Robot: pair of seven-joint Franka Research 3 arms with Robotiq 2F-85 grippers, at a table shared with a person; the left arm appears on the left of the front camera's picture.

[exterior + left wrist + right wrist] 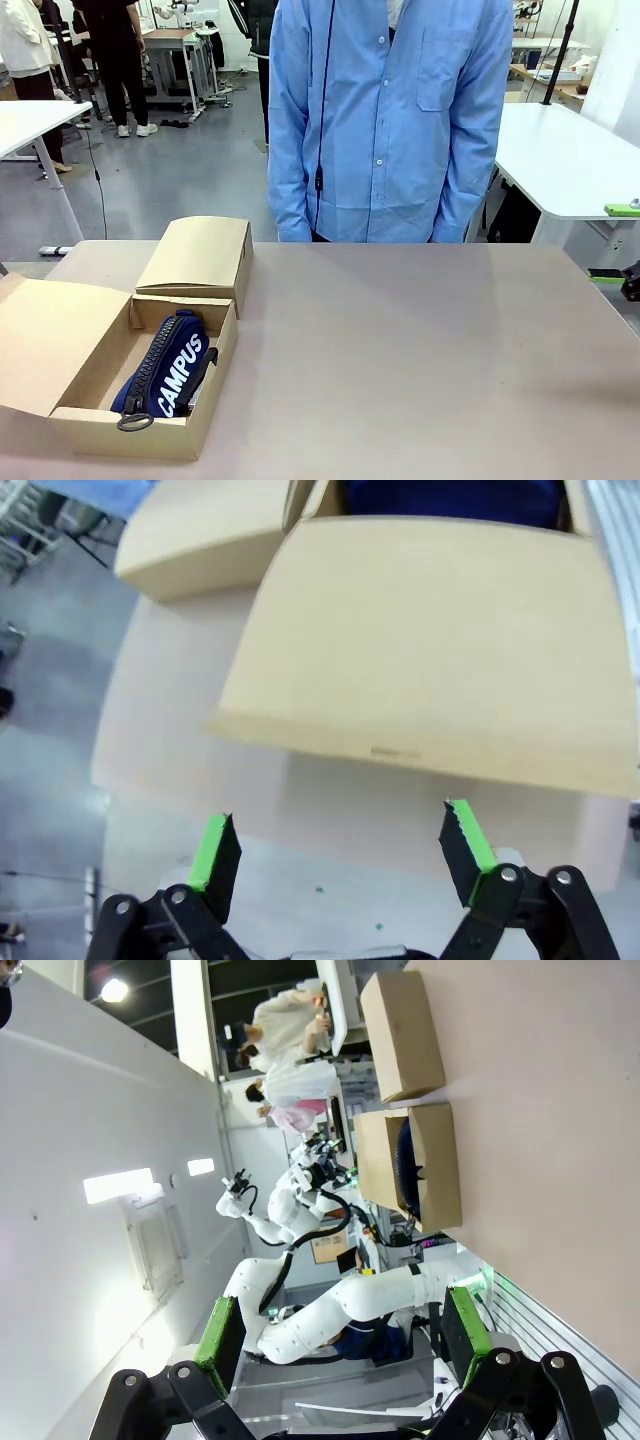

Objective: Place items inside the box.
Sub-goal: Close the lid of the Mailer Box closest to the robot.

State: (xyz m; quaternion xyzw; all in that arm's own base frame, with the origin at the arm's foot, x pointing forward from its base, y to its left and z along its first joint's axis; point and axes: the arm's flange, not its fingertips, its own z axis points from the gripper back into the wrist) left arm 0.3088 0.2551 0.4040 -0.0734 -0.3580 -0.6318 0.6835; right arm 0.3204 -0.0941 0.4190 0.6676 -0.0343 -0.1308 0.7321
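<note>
The box (pixel 200 400) stands open at the table's near left corner, its flap lid (pixel 45 345) folded out to the left. Inside it lies a navy pouch (pixel 165 370) lettered "CAMPUS". My left gripper (pixel 340 845) hangs open above the flap lid (pixel 425 650), nothing between its fingers; the pouch (pixel 450 495) peeks in at the top edge. My right gripper (pixel 613 243) is at the table's far right edge, open and empty. In its own view the right gripper (pixel 340 1330) looks sideways across the table at the box (pixel 440 1165) and the pouch (pixel 403 1155).
A shorter closed cardboard box (pixel 200 255) sits just behind the open one, also seen as the shorter box (pixel 200 530) and the shorter box (pixel 400 1035). A person in a blue shirt (pixel 390 120) stands at the far side, hands out of sight. The brown tabletop (pixel 420 360) spreads bare to the right.
</note>
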